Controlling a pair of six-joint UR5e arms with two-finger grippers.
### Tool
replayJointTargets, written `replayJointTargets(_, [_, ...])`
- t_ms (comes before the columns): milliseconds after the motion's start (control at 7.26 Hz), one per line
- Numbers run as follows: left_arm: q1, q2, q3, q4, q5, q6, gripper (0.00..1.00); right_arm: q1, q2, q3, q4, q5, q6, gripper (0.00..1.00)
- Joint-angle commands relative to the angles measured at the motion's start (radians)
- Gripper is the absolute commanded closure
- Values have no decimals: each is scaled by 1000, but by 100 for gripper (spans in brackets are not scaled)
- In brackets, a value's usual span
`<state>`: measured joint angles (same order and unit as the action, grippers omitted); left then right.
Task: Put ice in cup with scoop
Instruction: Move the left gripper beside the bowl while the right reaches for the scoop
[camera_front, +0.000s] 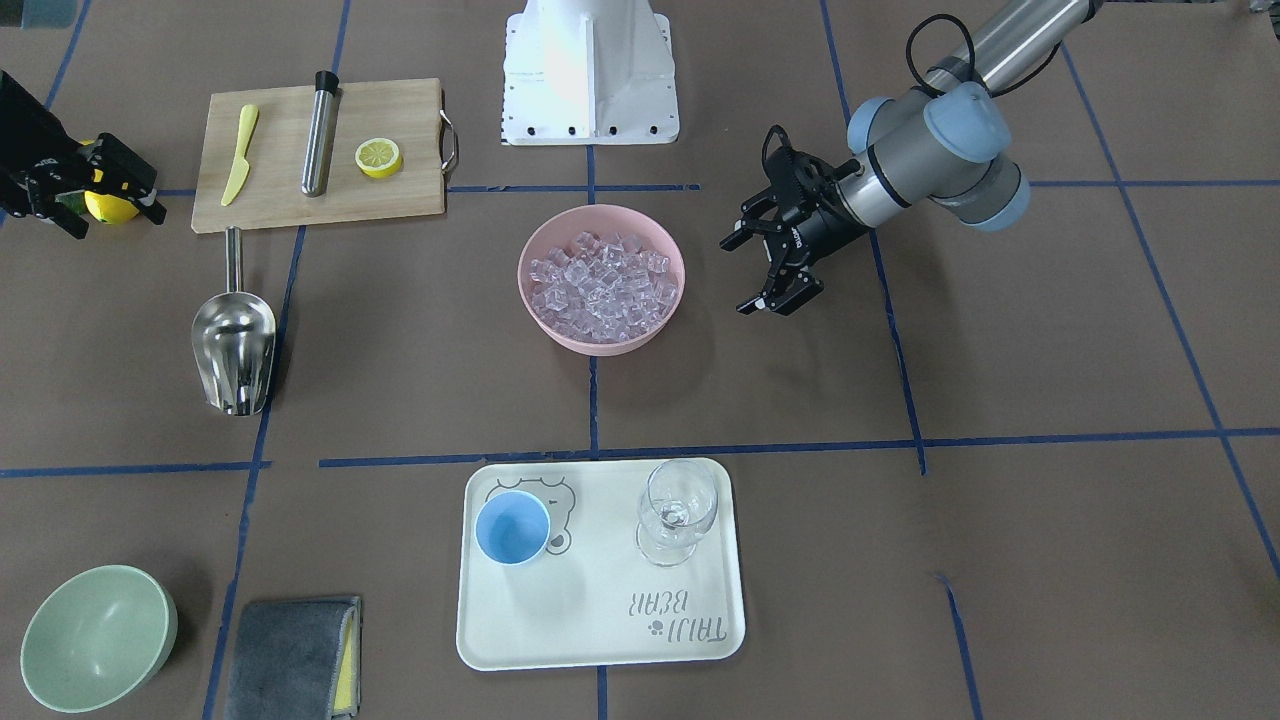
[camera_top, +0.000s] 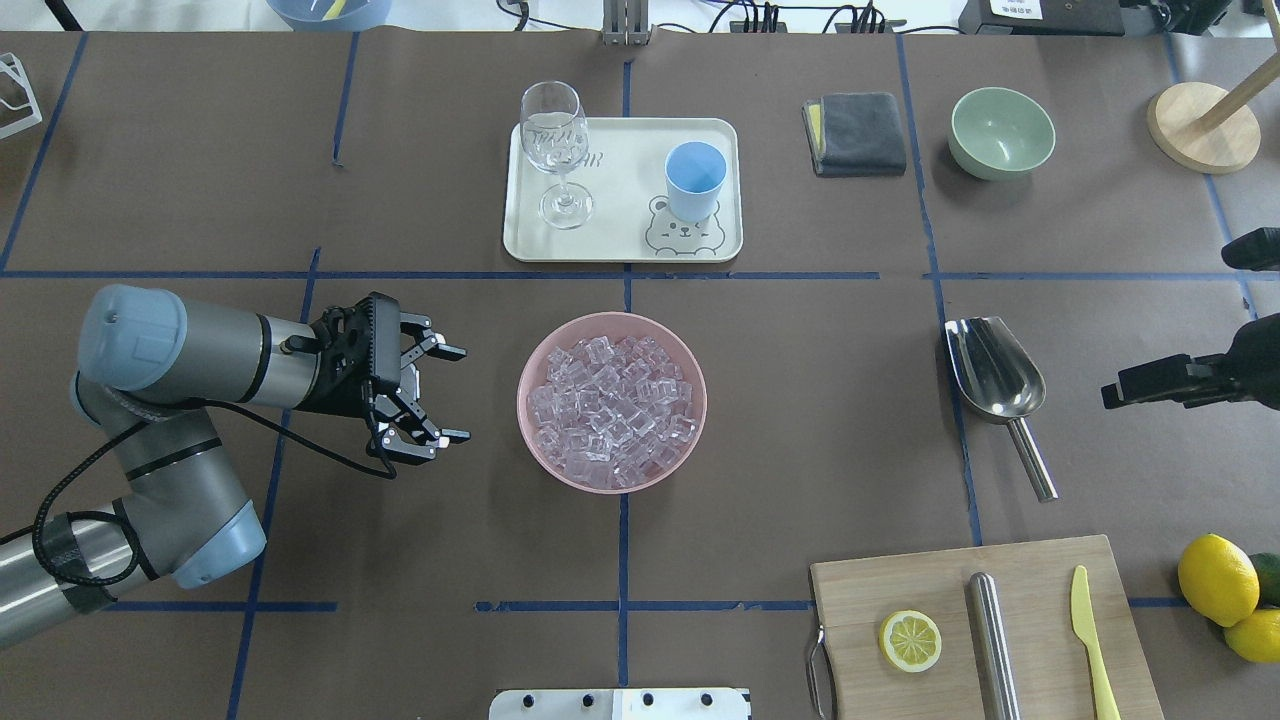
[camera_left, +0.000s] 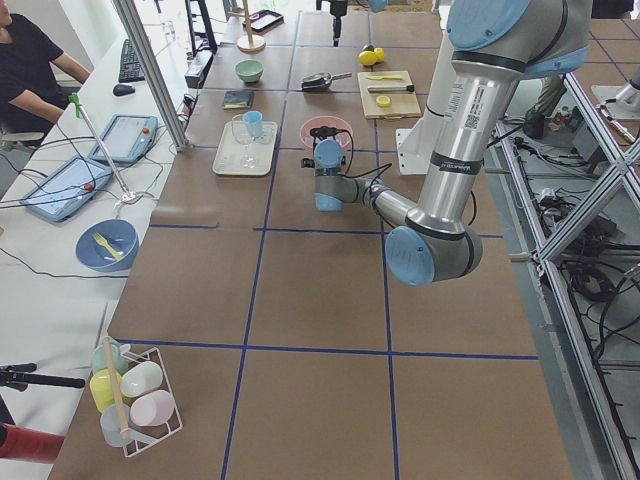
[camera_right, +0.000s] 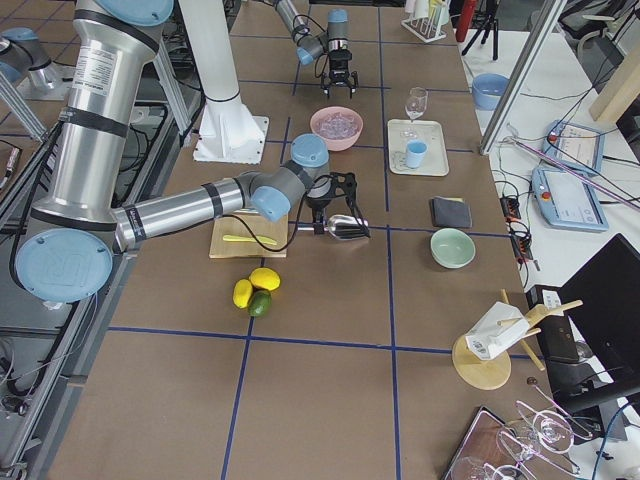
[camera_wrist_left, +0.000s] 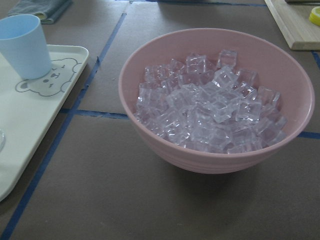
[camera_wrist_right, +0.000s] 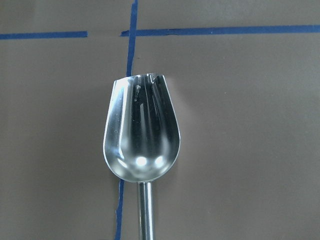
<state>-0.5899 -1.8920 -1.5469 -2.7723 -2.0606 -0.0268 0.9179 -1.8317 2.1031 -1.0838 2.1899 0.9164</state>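
The ice (camera_top: 612, 405) fills a pink bowl (camera_top: 530, 360) at the table's centre. The light-blue cup (camera_top: 695, 178) stands upright and empty on a cream tray (camera_top: 620, 245) beyond the bowl. The steel scoop (camera_top: 995, 370) lies flat on the table right of the bowl, trough up, handle toward the robot. My left gripper (camera_top: 462, 393) is open and empty, level with the bowl on its left. My right gripper (camera_top: 1156, 401) is open and empty, above the table just right of the scoop; its wrist view looks straight down on the scoop (camera_wrist_right: 141, 135).
A wine glass (camera_top: 555, 150) shares the tray. A cutting board (camera_top: 900, 580) carries a lemon half (camera_top: 910, 640), steel cylinder (camera_top: 992, 640) and yellow knife (camera_top: 1090, 640). Lemons (camera_top: 1215, 578), a green bowl (camera_top: 1002, 130) and a grey cloth (camera_top: 855, 132) lie on the right.
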Motion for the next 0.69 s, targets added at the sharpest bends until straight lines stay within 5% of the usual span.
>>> replayJointTargets(0, [18, -19, 18, 26, 2, -1, 0, -152, -8, 50, 1, -123, 149, 0])
replayJointTargets(275, [18, -28, 14, 62, 2, -2, 0, -269, -31, 48, 1, -255, 197, 0])
replayJointTargets(413, [18, -36, 11, 62, 2, -2, 0, -386, -23, 35, -1, -433, 255, 0])
replayJointTargets(551, [18, -39, 11, 63, 2, -4, 0, -414, 4, -13, 5, -487, 254, 0])
